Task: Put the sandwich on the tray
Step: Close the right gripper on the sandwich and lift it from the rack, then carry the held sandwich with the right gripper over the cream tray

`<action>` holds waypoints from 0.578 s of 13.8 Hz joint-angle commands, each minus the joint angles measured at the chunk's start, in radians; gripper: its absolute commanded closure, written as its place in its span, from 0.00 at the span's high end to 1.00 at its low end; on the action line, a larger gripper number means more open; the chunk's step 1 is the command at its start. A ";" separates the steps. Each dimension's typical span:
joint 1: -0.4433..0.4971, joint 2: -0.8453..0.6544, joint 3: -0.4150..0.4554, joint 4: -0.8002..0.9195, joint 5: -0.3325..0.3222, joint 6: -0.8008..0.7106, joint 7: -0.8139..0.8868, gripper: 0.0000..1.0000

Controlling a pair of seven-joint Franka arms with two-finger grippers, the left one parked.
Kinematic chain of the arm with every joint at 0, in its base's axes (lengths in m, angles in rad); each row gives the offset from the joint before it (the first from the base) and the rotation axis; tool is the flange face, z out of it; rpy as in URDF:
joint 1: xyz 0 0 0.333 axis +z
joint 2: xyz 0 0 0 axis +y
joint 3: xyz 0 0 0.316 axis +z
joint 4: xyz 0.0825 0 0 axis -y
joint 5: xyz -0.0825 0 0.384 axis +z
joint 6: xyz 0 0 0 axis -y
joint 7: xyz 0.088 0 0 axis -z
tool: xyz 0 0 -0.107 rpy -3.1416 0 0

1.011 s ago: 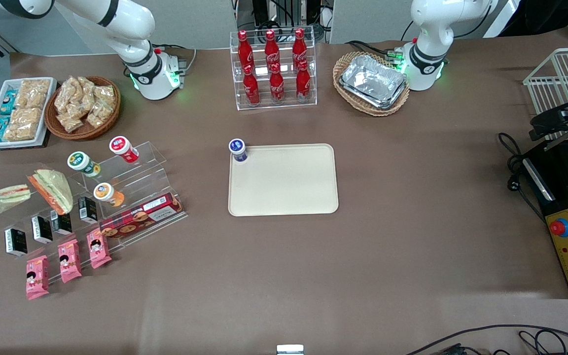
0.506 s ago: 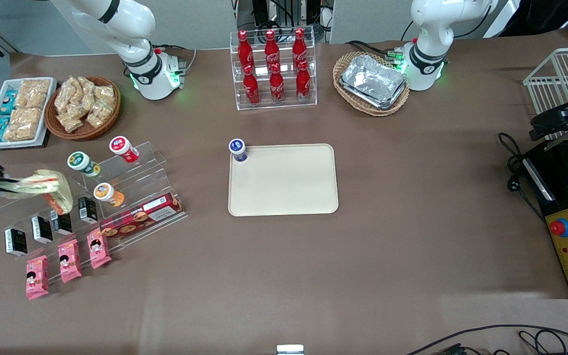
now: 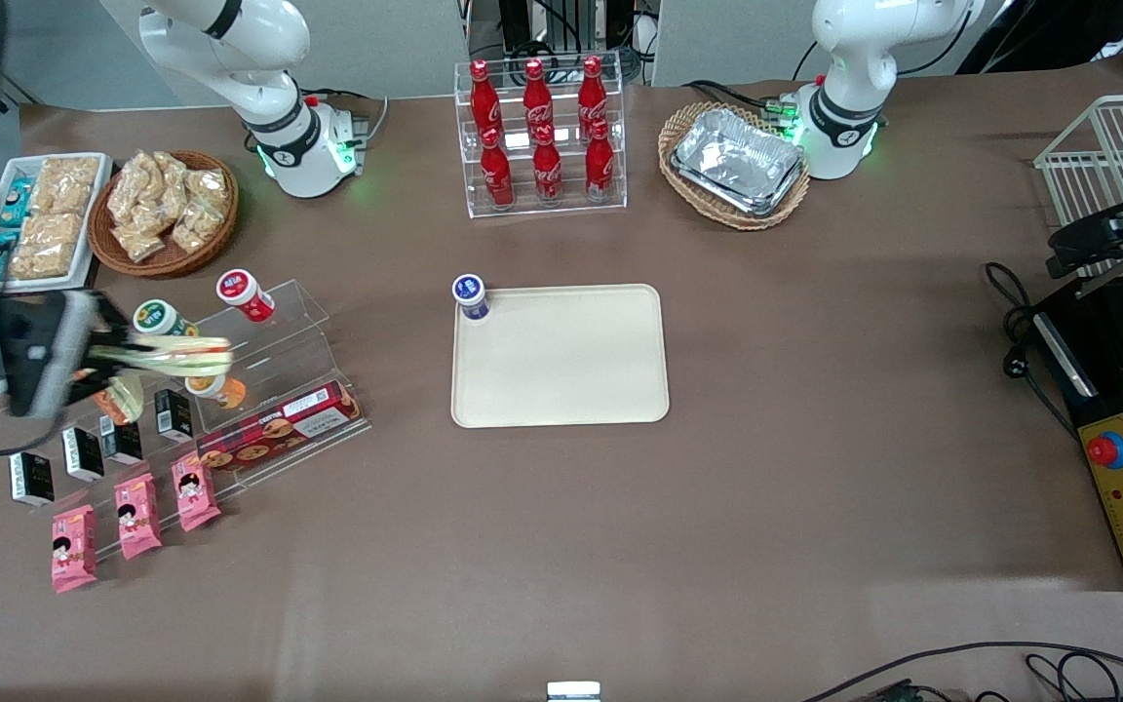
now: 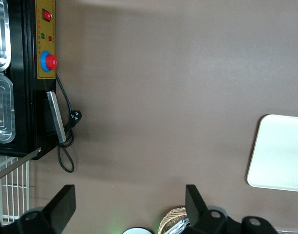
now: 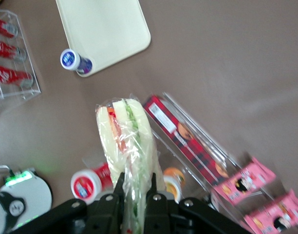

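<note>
My right gripper (image 3: 111,359) is shut on a wrapped triangular sandwich (image 3: 176,357) and holds it in the air above the clear stepped stand (image 3: 279,341). In the right wrist view the two fingers (image 5: 136,180) pinch the sandwich (image 5: 125,139) near its narrow end, and its wide end points away from the wrist. A second, like sandwich (image 3: 123,398) lies on the stand, mostly hidden under the gripper. The cream tray (image 3: 561,356) lies flat at the table's middle and bears a blue-lidded cup (image 3: 470,292) at one corner. The tray also shows in the right wrist view (image 5: 102,29).
The stand holds lidded cups (image 3: 245,292), a red biscuit box (image 3: 279,429), black cartons and pink packets (image 3: 137,502). A rack of cola bottles (image 3: 540,136), a snack basket (image 3: 164,210) and a basket of foil trays (image 3: 735,164) stand farther back.
My gripper has carried the sandwich from the working arm's end of the table toward the tray. It now hangs over the stand and covers the second sandwich.
</note>
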 commanded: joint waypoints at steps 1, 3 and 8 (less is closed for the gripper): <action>0.148 -0.008 -0.009 -0.011 0.018 0.034 0.180 0.18; 0.243 0.000 -0.009 -0.025 0.018 0.083 0.285 0.18; 0.440 0.043 -0.009 -0.114 0.017 0.289 0.413 0.19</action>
